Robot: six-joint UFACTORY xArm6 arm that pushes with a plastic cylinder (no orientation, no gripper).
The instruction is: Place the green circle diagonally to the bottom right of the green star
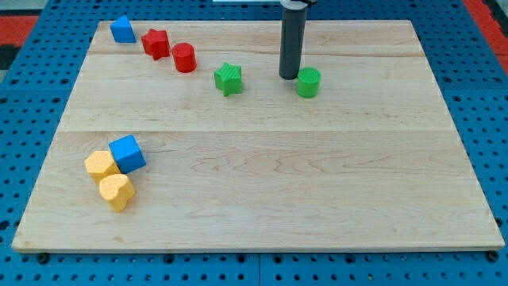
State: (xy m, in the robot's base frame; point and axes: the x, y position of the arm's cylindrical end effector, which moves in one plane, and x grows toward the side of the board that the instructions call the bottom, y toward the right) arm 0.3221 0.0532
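Note:
The green circle is a short green cylinder on the wooden board, right of centre near the view's top. The green star lies to its left, at about the same height in the view. My tip stands on the board just to the left of the green circle, almost touching it, between the circle and the star. The dark rod rises straight up out of the view's top.
A blue block, a red star and a red cylinder run in a slanted row at the top left. A blue cube, a yellow hexagon and a yellow heart cluster at the lower left.

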